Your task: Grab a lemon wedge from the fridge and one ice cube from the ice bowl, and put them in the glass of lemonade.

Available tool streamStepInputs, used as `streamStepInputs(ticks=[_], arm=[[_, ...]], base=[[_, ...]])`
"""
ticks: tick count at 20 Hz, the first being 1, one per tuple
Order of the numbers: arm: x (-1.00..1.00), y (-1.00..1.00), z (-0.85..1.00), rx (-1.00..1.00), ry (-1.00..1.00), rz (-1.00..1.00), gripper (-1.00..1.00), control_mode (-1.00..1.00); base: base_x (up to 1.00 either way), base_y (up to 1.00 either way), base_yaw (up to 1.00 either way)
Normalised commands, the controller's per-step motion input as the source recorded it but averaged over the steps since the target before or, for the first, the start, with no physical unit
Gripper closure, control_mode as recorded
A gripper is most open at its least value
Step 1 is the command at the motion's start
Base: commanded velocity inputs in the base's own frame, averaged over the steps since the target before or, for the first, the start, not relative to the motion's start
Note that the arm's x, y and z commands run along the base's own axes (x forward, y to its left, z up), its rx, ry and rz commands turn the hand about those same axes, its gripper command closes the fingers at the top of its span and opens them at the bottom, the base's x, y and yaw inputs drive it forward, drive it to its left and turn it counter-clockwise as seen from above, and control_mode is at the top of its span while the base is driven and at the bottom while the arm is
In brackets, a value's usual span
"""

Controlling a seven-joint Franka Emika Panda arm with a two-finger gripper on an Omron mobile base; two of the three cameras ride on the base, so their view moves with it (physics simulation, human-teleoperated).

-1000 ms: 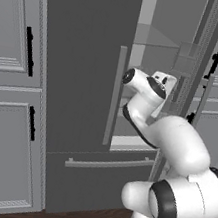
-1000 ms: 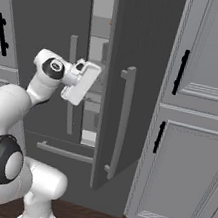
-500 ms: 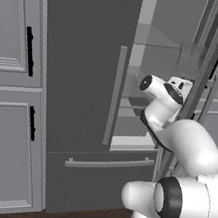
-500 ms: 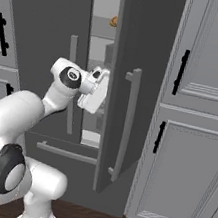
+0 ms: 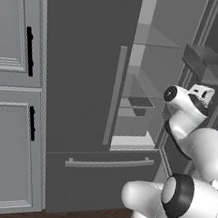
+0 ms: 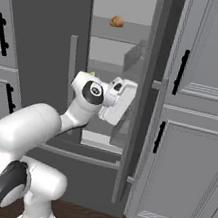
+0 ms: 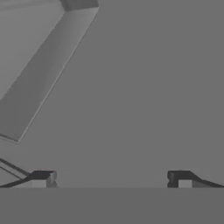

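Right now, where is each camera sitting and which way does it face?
Left base view: behind the arm to its left, facing the fridge with its right door open.
Right base view: behind to the right, same fridge, arm at lower left.
Hand view: on the hand, facing a grey surface; open pincer at the bottom.
Both base views share the fridge and arm.

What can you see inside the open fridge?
Inside the fridge: clear shelves, a small brownish item on an upper shelf. The arm covers the lower part.

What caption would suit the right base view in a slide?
White arm pushes the fridge's right door open from the inner side, its empty tool open, below a shelf holding a small brown item.
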Motion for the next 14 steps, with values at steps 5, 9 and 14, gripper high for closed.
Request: streamStepInputs(ticks=[5, 9, 14], arm=[[0.00, -0.78, 0.00, 0.00, 0.00, -0.01, -1.00, -1.00], [0.00, -0.22, 0.00, 0.00, 0.00, 0.00, -1.00, -1.00], [0.00, 0.06, 0.00, 0.00, 0.00, 0.00, -1.00, -1.00]], base=[[0.00, 0.00, 0.00], [0.00, 0.00, 0.00], [0.00, 0.00, 0.00]])
